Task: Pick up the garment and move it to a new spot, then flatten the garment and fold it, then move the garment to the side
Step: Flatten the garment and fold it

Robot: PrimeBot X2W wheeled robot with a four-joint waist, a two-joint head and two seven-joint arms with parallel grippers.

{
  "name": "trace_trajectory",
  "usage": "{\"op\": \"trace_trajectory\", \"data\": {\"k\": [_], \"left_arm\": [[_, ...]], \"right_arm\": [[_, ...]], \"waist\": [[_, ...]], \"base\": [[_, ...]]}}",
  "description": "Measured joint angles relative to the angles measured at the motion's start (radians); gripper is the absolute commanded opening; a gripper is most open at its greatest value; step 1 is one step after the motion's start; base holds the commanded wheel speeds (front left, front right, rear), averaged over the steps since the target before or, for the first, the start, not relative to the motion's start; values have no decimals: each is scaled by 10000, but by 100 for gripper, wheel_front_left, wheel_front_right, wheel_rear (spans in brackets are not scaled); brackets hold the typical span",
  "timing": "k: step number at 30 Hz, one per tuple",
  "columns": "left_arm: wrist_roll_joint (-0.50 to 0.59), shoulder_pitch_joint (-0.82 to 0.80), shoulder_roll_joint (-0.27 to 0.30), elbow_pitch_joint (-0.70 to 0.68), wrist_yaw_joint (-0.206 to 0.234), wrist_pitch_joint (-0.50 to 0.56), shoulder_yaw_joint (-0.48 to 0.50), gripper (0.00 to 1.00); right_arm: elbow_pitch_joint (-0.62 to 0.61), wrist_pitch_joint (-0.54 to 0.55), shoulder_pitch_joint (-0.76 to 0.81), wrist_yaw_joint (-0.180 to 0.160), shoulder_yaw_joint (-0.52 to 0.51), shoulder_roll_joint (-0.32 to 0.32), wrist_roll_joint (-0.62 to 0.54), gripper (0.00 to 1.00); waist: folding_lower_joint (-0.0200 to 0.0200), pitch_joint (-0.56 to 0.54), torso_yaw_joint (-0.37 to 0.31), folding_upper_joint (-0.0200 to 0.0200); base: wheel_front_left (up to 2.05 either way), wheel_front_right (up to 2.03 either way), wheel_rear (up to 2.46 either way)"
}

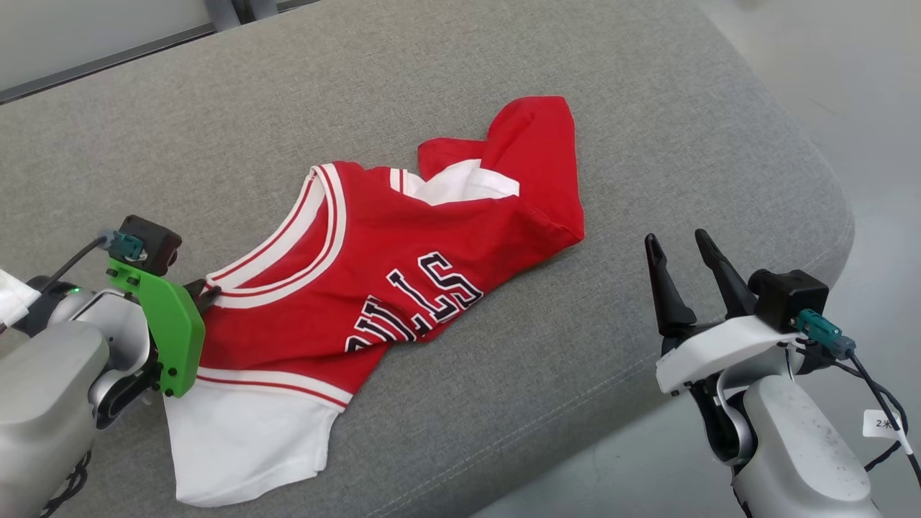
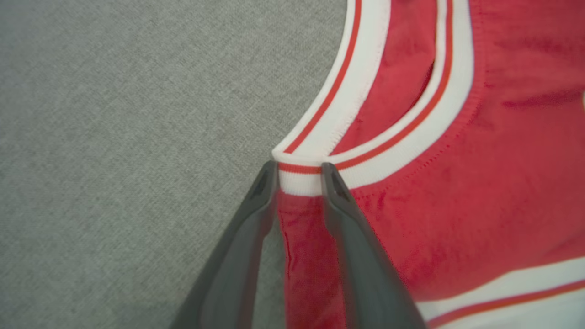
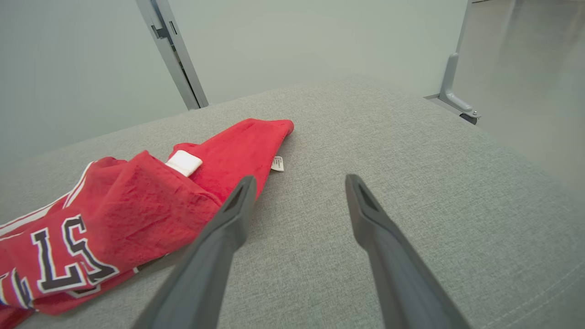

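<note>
Red crumpled jersey point(image 1: 403, 252) lies on coarse grey woven cushion point(image 1: 504, 72).

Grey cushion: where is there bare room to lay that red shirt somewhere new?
Bare: the far strip behind the jersey, and the right end between jersey and right gripper. Crowded: the near left, where jersey meets left gripper.

Grey arms point(image 1: 43, 388) bear a green bracket point(image 1: 173, 327), a white bracket point(image 1: 719, 349), dark fingers point(image 1: 663, 288).
</note>
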Motion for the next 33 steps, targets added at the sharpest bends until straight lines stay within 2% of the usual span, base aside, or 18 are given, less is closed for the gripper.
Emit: {"op": "trace_trajectory", "data": {"k": [7, 14, 23, 33], "left_arm": [[67, -114, -81, -138, 0, -508, -90, 0], [180, -389, -207, 127, 0, -1507, -119, 0], [165, -291, -353, 882, -2, -2512, -125, 0], [-364, 648, -541, 1726, -2, -3344, -50, 0]], "right_arm": [[21, -2, 0, 0, -21, -8, -42, 100], [2, 0, 84, 0, -268, -136, -140, 100], [13, -2, 192, 0, -270, -255, -238, 100], [113, -2, 274, 0, -290, -389, -303, 100]], "waist": [[0, -143, 298, 0], [0, -333, 854, 0], [0, -606, 2084, 0], [0, -891, 3546, 0]], "base": [[0, 0, 0], [0, 0, 0], [0, 0, 0], [0, 0, 0]]}}
